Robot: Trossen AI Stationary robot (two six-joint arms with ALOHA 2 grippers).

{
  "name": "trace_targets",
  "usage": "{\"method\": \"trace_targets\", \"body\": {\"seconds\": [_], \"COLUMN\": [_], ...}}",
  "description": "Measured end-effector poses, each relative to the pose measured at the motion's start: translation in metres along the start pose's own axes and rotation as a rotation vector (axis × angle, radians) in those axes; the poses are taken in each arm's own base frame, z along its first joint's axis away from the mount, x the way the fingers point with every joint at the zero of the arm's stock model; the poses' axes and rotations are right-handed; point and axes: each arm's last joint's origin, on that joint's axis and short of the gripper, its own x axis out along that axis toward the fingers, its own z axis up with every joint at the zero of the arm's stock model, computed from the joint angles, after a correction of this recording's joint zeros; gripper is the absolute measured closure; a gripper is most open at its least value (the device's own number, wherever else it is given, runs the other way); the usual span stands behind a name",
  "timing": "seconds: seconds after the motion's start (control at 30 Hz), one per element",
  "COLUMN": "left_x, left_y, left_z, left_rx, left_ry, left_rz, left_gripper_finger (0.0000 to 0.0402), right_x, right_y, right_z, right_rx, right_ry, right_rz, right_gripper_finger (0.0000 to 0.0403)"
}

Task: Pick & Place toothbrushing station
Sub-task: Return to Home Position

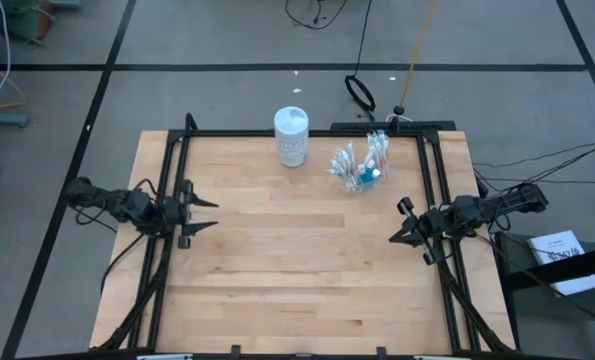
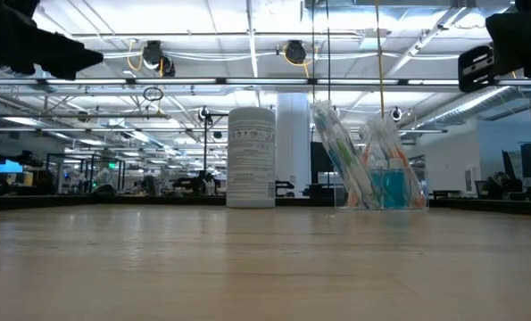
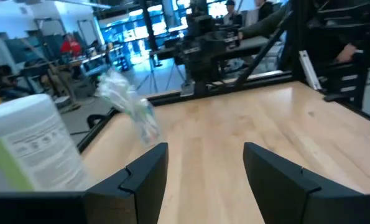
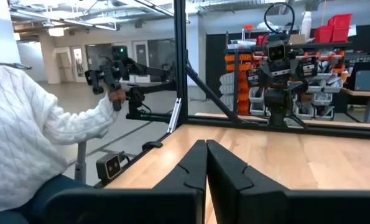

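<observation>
Grey floor [image 1: 227,95] with black lines surrounds the wooden table [image 1: 277,270].

Left gripper [image 1: 213,214] and right gripper [image 1: 393,238] are matte black, wedge-fingered (cabled arms [image 1: 127,205]).

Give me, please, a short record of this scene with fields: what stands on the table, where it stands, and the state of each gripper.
table: wooden top, black frame
white canister: upright, lid on, near the far edge
clear container: right of the canister, not touching it
toothbrushes: many, standing tilted inside the container
left gripper: open, empty, over the table's left side
right gripper: shut, empty, over the table's right side
person: white knitted sleeve, at the table's near side
</observation>
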Motion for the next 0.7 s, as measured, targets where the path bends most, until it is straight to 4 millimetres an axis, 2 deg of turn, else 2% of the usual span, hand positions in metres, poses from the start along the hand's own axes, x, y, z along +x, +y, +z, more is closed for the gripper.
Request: {"method": "trace_targets", "body": {"seconds": [0.27, 0.7], "left_x": [0.013, 0.014], "left_y": [-0.011, -0.015], "left_z": [-0.028, -0.029], "left_rx": [-0.024, -0.060], "left_ry": [-0.045, -0.071], "left_rz": [-0.026, -0.143], "left_gripper_finger": [0.0186, 0.0186], "right_x": [0.000, 0.000], "right_y": [0.000, 0.000], "right_z": [0.000, 0.000], "right_rx": [0.021, 0.021], "right_ry": [0.002, 0.000], "right_rz": [0.000, 0.000], "right_gripper_finger": [0.0402, 0.0399]}}
